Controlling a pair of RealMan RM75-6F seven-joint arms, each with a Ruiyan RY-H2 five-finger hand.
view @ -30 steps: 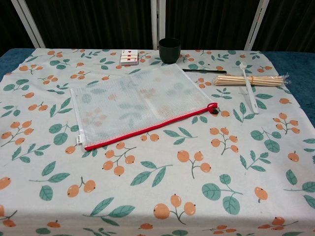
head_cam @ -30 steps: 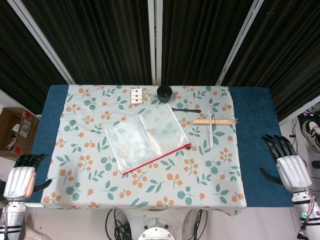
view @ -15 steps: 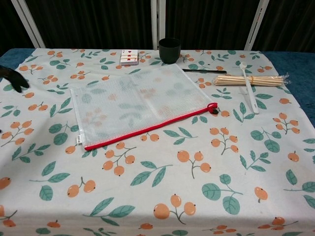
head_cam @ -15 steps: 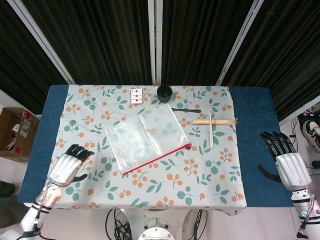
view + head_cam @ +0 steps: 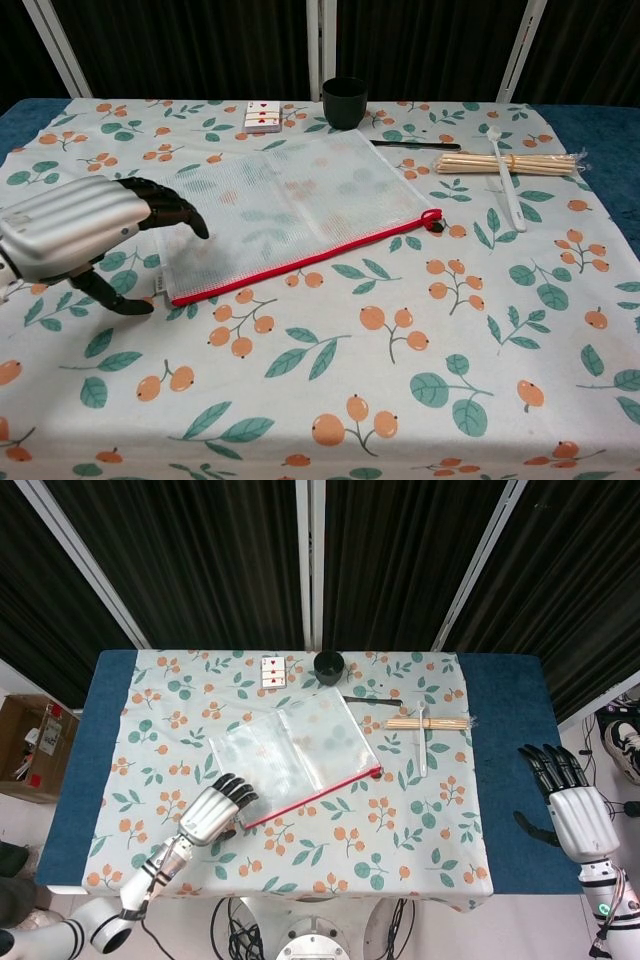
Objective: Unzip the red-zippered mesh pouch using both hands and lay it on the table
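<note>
Mesh pouch [image 5: 285, 210] lies flat near the middle of the desk [image 5: 420, 400], its red zipper [image 5: 300, 262] closed along the near edge and the pull at the right end.

Nearest, the left hand [image 5: 75, 235] hovers by the pouch's near-left corner with fingers apart and empty. The thin translucent mesh looks limp and slick on the floral cloth, so I judge a one-handed press could make it slide or bunch the cloth rather than pin it.

The right hand [image 5: 570, 805] hangs off the desk's right edge, fingers spread, holding nothing, well apart from the small pull. Reaching in, it could brush the white spoon [image 5: 507, 185] or the wrapped bundle of wooden sticks [image 5: 505, 162] beside the pull.

Farthest stand a dark round cup [image 5: 344, 101] and flat cards [image 5: 263, 117], less at risk.
</note>
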